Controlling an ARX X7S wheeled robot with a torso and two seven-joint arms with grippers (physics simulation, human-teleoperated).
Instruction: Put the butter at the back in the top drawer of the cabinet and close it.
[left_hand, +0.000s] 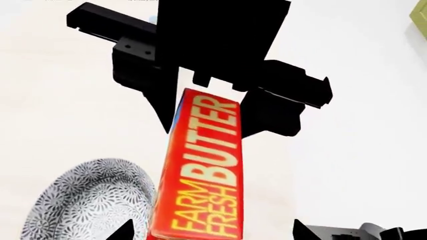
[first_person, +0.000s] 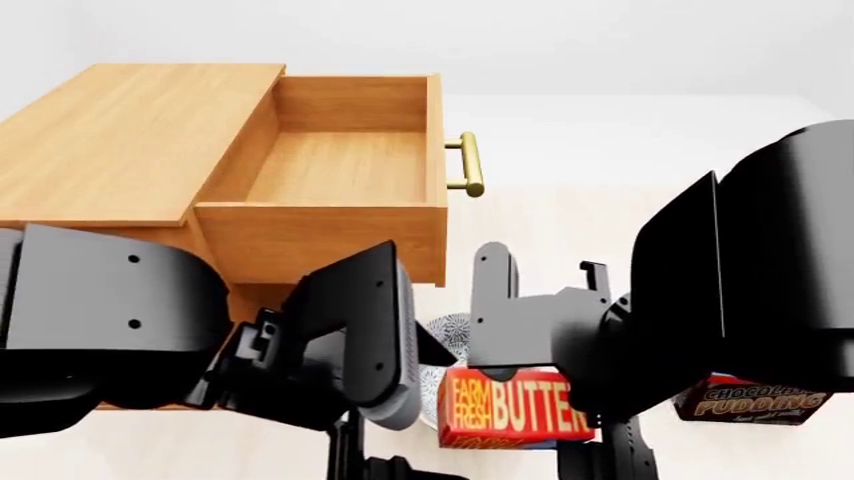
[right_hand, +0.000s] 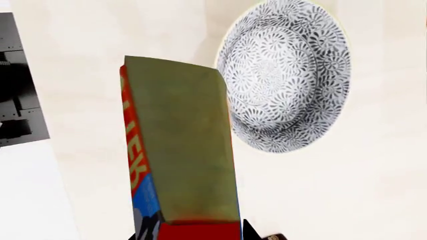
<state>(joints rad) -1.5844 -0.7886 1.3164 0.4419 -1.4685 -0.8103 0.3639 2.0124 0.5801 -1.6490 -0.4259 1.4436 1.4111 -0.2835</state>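
The butter (first_person: 514, 408) is a red box with yellow "FARM FRESH BUTTER" lettering, low in the middle of the head view in front of the cabinet (first_person: 120, 140). My right gripper (right_hand: 190, 232) is shut on one end of it, its tips tight against both sides of the box (right_hand: 180, 150). My left gripper (left_hand: 213, 231) is open around the butter's (left_hand: 203, 165) other end, its tips standing apart from the box. The top drawer (first_person: 340, 165) is pulled out and holds nothing, its brass handle (first_person: 467, 165) facing right.
A patterned black-and-white bowl (first_person: 451, 335) sits just beside the butter and also shows as the bowl (left_hand: 87, 200) and the bowl (right_hand: 283, 75). A chocolate pudding box (first_person: 747, 400) lies at the right. My own arm links fill the lower head view.
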